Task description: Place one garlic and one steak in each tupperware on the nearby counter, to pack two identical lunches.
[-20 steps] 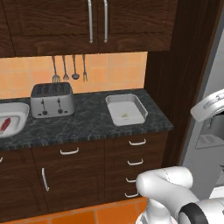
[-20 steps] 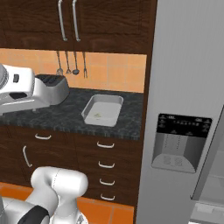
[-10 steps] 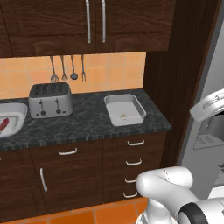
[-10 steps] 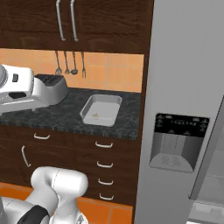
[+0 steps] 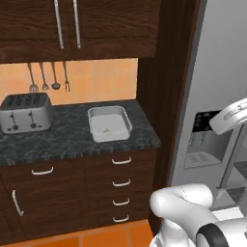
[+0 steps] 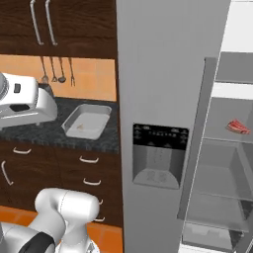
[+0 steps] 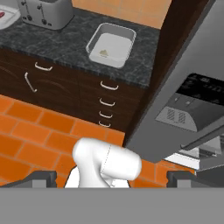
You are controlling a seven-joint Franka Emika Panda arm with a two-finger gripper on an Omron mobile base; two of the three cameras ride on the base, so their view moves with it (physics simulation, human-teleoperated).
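Observation:
A rectangular tupperware (image 5: 110, 123) sits on the black counter (image 5: 67, 140) right of the toaster, with one pale garlic (image 5: 107, 130) inside. The hand view looks down on this tray (image 7: 111, 44) and its garlic (image 7: 104, 52). At that view's top left corner, the rim of the second tupperware (image 7: 15, 19) shows with a red steak (image 7: 2, 14) in it. Another steak (image 6: 238, 126) lies on a shelf inside the open fridge. My gripper (image 7: 112, 179) is open, high above the floor, with nothing between its fingertips (image 7: 41, 178).
A silver toaster (image 5: 26, 113) stands on the counter's left. Utensils (image 5: 48, 79) hang on the orange tile wall. The grey fridge (image 6: 163, 123) fills the right side, with its door (image 6: 195, 143) swung open. Drawers with silver handles (image 5: 120, 183) sit under the counter.
The base has driven to the right, so the whole scene has slid left. The open fridge and the steak on its shelf have come into the right base view.

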